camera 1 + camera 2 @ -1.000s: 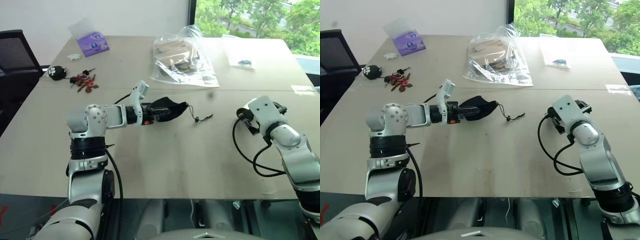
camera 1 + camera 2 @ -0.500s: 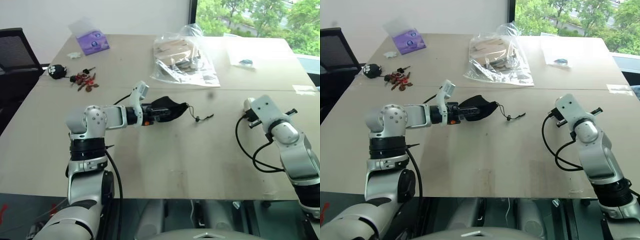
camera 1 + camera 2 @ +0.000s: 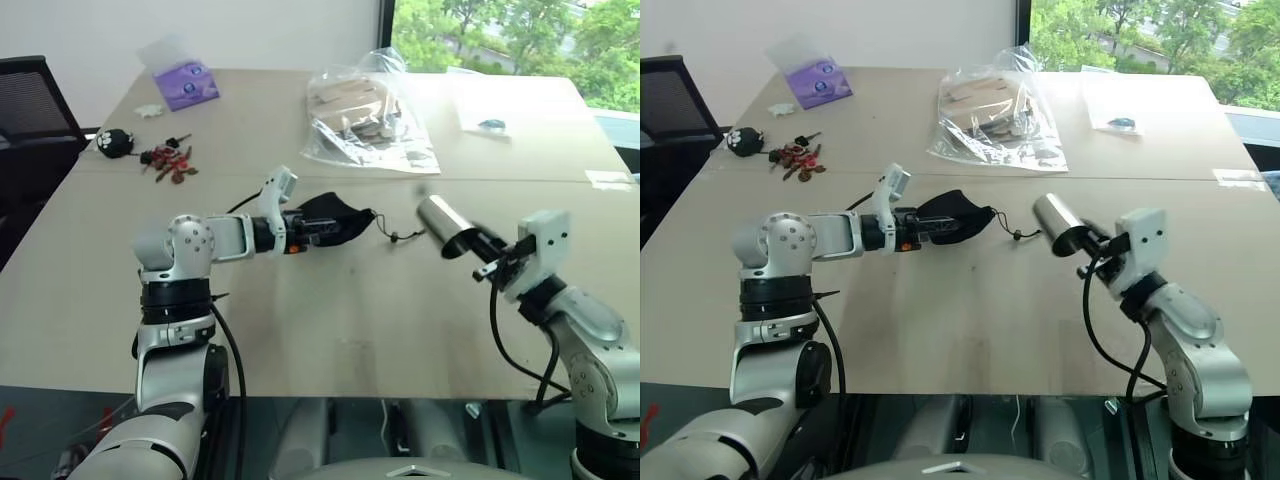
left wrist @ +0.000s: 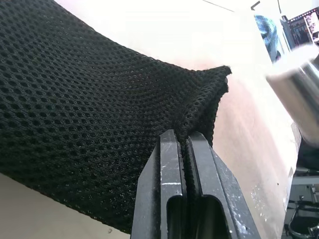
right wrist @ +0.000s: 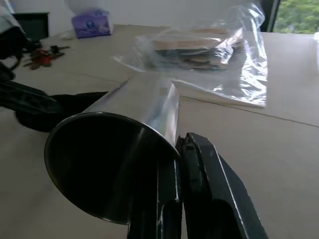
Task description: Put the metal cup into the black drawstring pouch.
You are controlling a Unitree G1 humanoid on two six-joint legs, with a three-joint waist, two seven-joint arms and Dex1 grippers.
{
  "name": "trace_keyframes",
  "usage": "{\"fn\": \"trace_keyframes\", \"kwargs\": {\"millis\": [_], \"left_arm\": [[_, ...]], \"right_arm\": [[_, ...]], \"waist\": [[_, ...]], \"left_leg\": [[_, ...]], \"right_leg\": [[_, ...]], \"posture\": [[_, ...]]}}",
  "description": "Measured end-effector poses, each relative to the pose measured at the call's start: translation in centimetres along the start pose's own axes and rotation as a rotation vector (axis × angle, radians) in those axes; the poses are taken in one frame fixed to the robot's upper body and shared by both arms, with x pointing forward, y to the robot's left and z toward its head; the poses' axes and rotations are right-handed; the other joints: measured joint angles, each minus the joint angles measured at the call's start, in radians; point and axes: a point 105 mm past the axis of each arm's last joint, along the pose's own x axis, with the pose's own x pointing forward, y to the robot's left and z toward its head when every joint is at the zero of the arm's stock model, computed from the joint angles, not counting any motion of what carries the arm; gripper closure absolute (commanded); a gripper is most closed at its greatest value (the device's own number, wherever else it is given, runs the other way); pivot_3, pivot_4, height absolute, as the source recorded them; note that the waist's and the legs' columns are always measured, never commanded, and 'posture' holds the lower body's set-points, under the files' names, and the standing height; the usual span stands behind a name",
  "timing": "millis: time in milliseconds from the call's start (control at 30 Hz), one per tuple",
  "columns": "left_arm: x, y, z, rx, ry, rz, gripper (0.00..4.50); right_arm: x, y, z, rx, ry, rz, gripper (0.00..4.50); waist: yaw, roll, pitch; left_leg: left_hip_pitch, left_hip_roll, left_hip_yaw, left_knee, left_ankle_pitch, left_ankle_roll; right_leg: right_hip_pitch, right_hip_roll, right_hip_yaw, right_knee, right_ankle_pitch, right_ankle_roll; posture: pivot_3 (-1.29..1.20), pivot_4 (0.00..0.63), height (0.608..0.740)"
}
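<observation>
Beige surface (image 3: 330,330) beneath a window with green trees beyond, black chair at the far left edge.

Left hand (image 3: 318,226) clenched on the black drawstring pouch (image 3: 340,218), raised just off the surface near its middle; fingers (image 4: 172,189) pinching a fold of the mesh fabric close to the pouch's edge. Thin cord with knot (image 3: 400,238) trailing from the pouch's right end down onto the surface.

Right hand (image 3: 1092,243) clenched on the metal cup (image 3: 1057,223), fingers (image 5: 209,184) gripping the rim with one inside and one outside the wall. Cup held in the air on its side, open mouth toward the right wrist, closed base pointing toward the pouch; near the pouch's cord end but apart from it, not inside.

Farther back: clear plastic bag (image 3: 368,112) holding pale flat pieces, near the middle of the far half. Purple tissue pack (image 3: 184,85) at the far left, black round plush toy (image 3: 115,143) and a bunch of keys with reddish tags (image 3: 168,163) just beside it. Small flat clear packet with a dark item (image 3: 487,117) at the far right.
</observation>
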Motion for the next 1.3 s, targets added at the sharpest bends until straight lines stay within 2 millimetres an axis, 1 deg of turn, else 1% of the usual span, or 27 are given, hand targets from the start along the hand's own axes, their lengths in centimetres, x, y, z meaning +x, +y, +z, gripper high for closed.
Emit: {"fn": "trace_keyframes", "kwargs": {"millis": [67,100,133,167,267,433,667,833,900,1000,1033,1133,1233,1300], "left_arm": [[0.0,0.0,0.0,0.000,0.000,-0.002,4.50],[0.0,-0.1,0.0,-0.002,0.000,-0.008,4.50],[0.0,-0.1,0.0,-0.002,0.001,-0.010,4.50],[0.0,-0.2,0.0,-0.002,0.001,-0.012,4.50],[0.0,-0.3,-0.1,-0.007,0.004,-0.022,4.50],[-0.2,-0.1,-0.9,-0.029,0.038,-0.015,4.50],[-0.7,-0.3,-0.8,-0.005,0.049,-0.017,4.50],[-0.8,0.2,-1.6,0.011,0.083,0.018,4.50],[-0.7,0.4,-1.9,0.010,0.090,0.021,4.50],[-0.7,0.0,-1.9,0.028,0.091,0.011,4.50],[-0.6,-0.4,-2.0,0.061,0.093,0.006,4.50],[-0.8,-0.3,-2.2,0.081,0.090,0.009,4.50],[-1.2,-0.4,-2.2,0.144,0.088,0.024,4.50],[-1.3,-1.0,-2.5,0.184,0.095,0.011,4.50]], "right_arm": [[0.5,1.6,-0.2,0.017,-0.002,0.081,4.44],[1.0,2.9,-0.4,0.033,-0.001,0.147,4.44],[1.3,3.8,-0.5,0.046,-0.008,0.188,4.44],[1.7,4.4,-0.5,0.055,-0.016,0.215,4.44],[2.4,5.1,-0.7,0.068,-0.028,0.247,4.44],[3.7,5.4,-2.4,0.087,-0.019,0.281,4.44],[5.7,5.2,-3.5,0.075,-0.033,0.266,4.44],[6.2,5.4,-5.0,0.024,0.013,0.255,4.44],[5.9,5.2,-6.3,-0.029,0.080,0.257,4.44],[5.8,5.2,-7.6,-0.040,0.134,0.260,4.44],[5.8,5.3,-7.9,-0.135,0.174,0.279,4.44],[6.1,5.1,-8.1,-0.197,0.203,0.278,4.44],[6.8,4.9,-7.9,-0.213,0.212,0.256,4.44],[7.5,4.9,-7.8,-0.206,0.214,0.244,4.44]], "waist": [[0.000,0.000,0.000],[0.000,0.000,0.000],[0.000,0.000,0.000],[0.000,0.000,0.000],[0.001,0.000,0.000],[0.001,0.000,0.000],[0.000,0.000,0.000],[0.001,0.000,0.000],[0.001,0.000,0.000],[0.002,0.000,0.000],[-0.001,0.000,0.000],[-0.002,0.000,-0.001],[-0.001,0.000,-0.001],[-0.003,0.000,-0.001]], "left_leg": [[0.001,0.000,0.000,0.000,0.000,0.000],[0.001,0.000,-0.001,0.000,0.000,0.000],[0.001,0.000,-0.001,0.000,0.000,0.000],[0.000,0.000,-0.001,0.000,0.000,0.000],[0.000,0.000,-0.001,0.001,0.000,0.000],[-0.001,0.000,-0.002,0.000,0.000,0.000],[0.000,0.000,-0.002,0.000,0.000,0.000],[-0.001,0.000,-0.002,0.000,0.000,0.000],[-0.001,0.000,-0.002,0.000,0.000,0.000],[0.000,0.000,-0.002,0.000,0.000,0.000],[0.001,0.000,-0.001,0.000,0.000,0.000],[0.002,0.000,-0.001,0.000,0.000,0.000],[0.003,0.001,0.000,0.000,0.000,0.000],[0.004,0.000,0.001,0.000,0.000,0.000]], "right_leg": [[0.000,0.000,0.000,0.001,0.000,0.000],[0.000,0.001,-0.001,0.001,0.000,0.000],[0.000,0.001,-0.001,0.001,0.000,0.000],[0.000,0.001,-0.001,0.001,0.000,0.000],[0.000,0.000,-0.001,0.000,0.000,0.000],[0.000,0.000,-0.002,0.000,0.000,0.000],[0.000,0.000,-0.002,0.000,0.000,0.000],[0.000,0.000,-0.002,0.000,0.000,0.000],[0.000,0.000,-0.002,0.000,0.000,0.000],[0.000,0.000,-0.002,0.000,0.000,0.000],[0.000,0.000,-0.001,0.000,0.000,0.000],[0.001,0.000,-0.001,0.001,0.000,0.000],[0.002,0.000,0.000,0.002,0.000,0.000],[0.002,0.000,0.002,0.002,0.000,0.000]], "posture": [[0.00,0.150,0.740],[0.00,0.150,0.740],[0.00,0.150,0.740],[0.00,0.150,0.740],[0.00,0.150,0.740],[0.00,0.150,0.740],[0.00,0.150,0.740],[0.00,0.150,0.740],[0.00,0.150,0.740],[0.00,0.150,0.740],[0.00,0.150,0.740],[0.00,0.150,0.740],[0.00,0.150,0.740],[0.00,0.150,0.740]]}}
